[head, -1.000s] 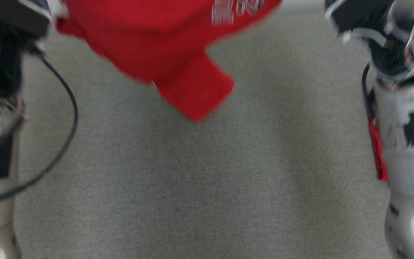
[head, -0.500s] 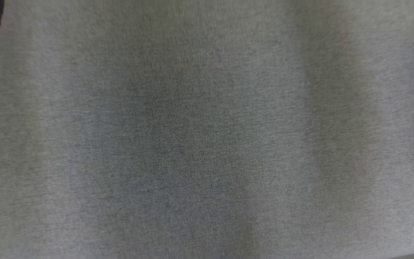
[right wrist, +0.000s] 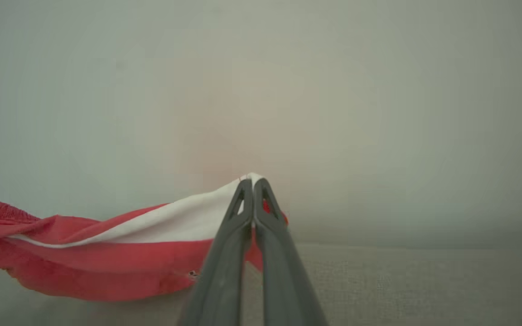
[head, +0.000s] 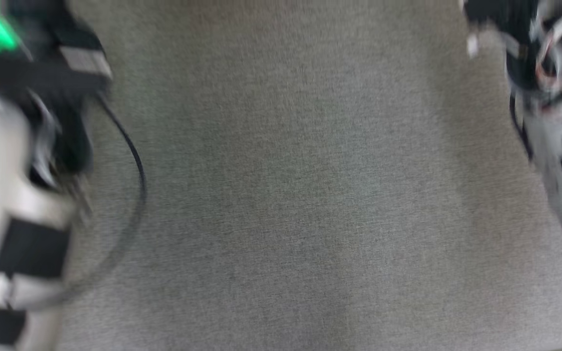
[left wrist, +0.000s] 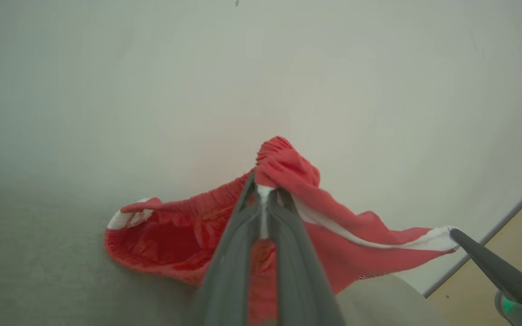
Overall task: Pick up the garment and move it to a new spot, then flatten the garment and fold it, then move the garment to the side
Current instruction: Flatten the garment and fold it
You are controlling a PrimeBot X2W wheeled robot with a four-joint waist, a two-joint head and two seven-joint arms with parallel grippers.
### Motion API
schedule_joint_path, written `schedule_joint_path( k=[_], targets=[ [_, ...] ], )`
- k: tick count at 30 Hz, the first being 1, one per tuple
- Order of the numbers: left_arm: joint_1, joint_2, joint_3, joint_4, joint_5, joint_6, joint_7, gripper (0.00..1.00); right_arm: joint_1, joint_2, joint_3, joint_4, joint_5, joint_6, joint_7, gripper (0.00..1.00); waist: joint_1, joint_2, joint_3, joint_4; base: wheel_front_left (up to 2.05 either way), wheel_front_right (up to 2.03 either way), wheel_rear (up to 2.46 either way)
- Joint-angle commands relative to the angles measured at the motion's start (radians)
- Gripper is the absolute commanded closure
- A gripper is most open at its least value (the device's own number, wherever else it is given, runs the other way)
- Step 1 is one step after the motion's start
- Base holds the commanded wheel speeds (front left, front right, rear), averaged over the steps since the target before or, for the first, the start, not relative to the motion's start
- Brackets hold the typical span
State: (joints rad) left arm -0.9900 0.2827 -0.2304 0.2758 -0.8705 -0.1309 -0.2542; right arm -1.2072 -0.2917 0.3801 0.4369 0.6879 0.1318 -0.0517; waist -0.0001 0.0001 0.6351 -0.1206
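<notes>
"Where is the garment (left wrist: 347, 253)?"

"Red with a white stripe, it hangs stretched between the left gripper (left wrist: 261, 192) and the right gripper (right wrist: 253, 180), just over the grey surface (head: 310, 195)."

"And the grips?"

"The left is clamped on the bunched elastic waistband. The right is pinched tight on the white-striped edge."

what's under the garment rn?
Grey mat lies under the garment, held by left end effector and right end effector. Patch directly below is covered; contact unclear.
</notes>
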Motion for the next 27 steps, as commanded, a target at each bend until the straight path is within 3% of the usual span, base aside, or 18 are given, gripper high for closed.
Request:
schedule_joint_path(
  k=[1,5,10,20,27],
  targets=[
    [0.059,-0.004,-0.010,-0.021,-0.007,0.001,-0.007,1.00,0.050,-0.021,0.003,-0.026,0.025,-0.003,0.017,1.00,0.0001,-0.0001,-0.121,0.032,0.00,0.00,0.00],
    [0.238,0.022,-0.050,-0.074,0.053,0.001,-0.011,1.00,0.221,-0.072,0.006,-0.139,0.095,-0.003,0.097,1.00,0.0001,-0.0001,-0.220,0.036,0.00,0.00,0.00],
    [0.481,-0.002,-0.065,-0.109,0.178,0.025,-0.011,1.00,0.490,-0.129,-0.015,-0.273,0.063,-0.003,0.203,1.00,0.0001,-0.0001,-0.365,0.038,0.00,0.00,0.00],
    [0.786,-0.042,-0.060,-0.083,0.250,0.062,-0.011,1.00,0.957,-0.104,-0.175,-0.464,0.005,-0.003,0.571,1.00,0.0001,-0.0001,-0.548,0.038,0.00,0.00,0.00],
    [0.918,-0.019,-0.086,-0.064,0.282,0.101,0.009,1.00,1.227,-0.016,-0.326,-0.634,-0.070,-0.003,0.840,1.00,0.0001,-0.0001,-0.595,0.039,0.00,0.00,0.00]
  ],
)
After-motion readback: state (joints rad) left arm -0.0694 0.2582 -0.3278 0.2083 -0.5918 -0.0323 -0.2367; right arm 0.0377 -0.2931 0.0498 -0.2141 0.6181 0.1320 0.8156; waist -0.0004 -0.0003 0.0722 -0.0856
